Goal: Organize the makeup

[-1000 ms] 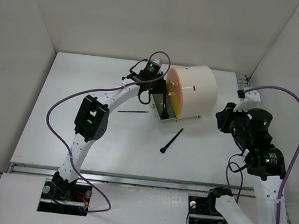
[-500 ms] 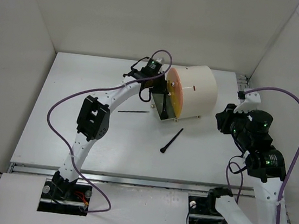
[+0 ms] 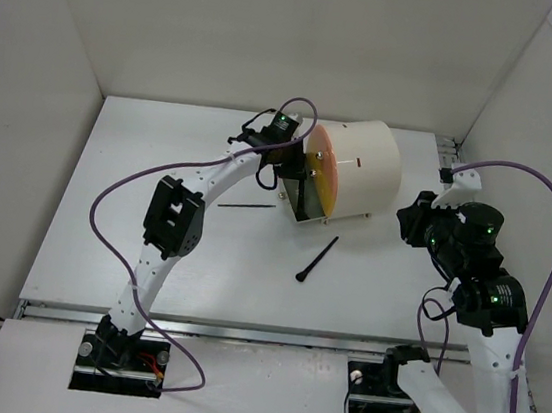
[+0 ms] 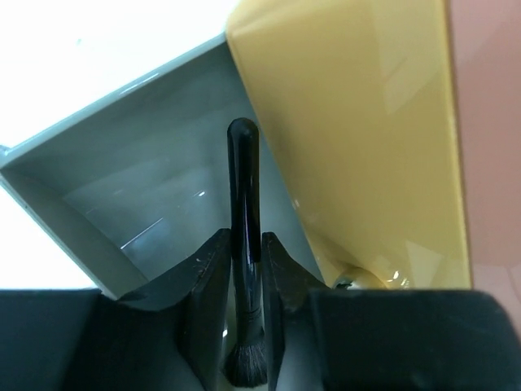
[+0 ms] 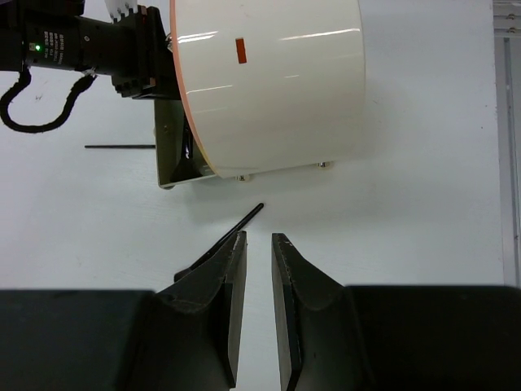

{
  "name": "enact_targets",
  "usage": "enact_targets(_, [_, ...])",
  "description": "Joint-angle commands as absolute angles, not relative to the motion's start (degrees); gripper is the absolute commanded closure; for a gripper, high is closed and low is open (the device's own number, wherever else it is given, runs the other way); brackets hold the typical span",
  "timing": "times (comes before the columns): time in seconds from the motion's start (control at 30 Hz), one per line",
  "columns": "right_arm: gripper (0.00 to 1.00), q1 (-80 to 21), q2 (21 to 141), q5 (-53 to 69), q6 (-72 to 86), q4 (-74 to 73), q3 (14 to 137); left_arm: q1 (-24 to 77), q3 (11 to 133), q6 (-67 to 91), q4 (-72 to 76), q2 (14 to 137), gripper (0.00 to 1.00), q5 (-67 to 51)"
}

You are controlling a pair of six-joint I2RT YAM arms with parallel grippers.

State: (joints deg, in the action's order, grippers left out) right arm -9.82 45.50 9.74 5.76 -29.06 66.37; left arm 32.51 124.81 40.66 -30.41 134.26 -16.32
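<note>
My left gripper (image 4: 244, 239) is shut on a black brush (image 4: 243, 187), bristles toward the wrist, handle pointing into an open grey drawer (image 4: 155, 187) of the cream cylinder (image 3: 362, 162). From above, that gripper (image 3: 286, 163) sits at the cylinder's orange front (image 3: 318, 176). A second black brush (image 3: 317, 260) lies on the table in front of the cylinder, and a thin black stick (image 3: 247, 205) lies to its left. My right gripper (image 5: 259, 238) hovers open by a narrow gap above the table, nothing between its fingers, the second brush (image 5: 240, 221) just beyond its left fingertip.
The cream cylinder (image 5: 269, 81) lies on its side at the back centre, with its open drawer (image 5: 175, 155) sticking out to the left. White walls enclose the table (image 3: 101, 235). The left arm's purple cable (image 3: 116, 197) loops over the table's left half.
The left gripper has edged slightly further toward the cylinder's open drawer with the brush. The right arm has not moved.
</note>
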Motion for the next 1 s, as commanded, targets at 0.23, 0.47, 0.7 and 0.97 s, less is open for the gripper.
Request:
enact_targets(0.23, [0.83,-9.9,45.3,10.8,6.5,-26.7,66.4,32.3,126.3,40.5,-30.8,132.2,0.65,-15.8])
enact_targets(0.47, [0.83,-9.8,45.4,10.8,6.3,-26.7,66.9,32.3,125.2,40.6,-29.1,126.6,0.63,-16.5])
enact_targets(0.7, [0.83,-9.9,48.2,11.5,5.3,-26.4,70.2,29.1,117.9,38.5,-27.9,114.9,0.62,-16.1])
enact_targets(0.97, [0.84,-10.1,51.4,12.7,5.3,-24.7,71.6,23.5,100.3,22.3,-32.8,104.2,0.52,-18.3])
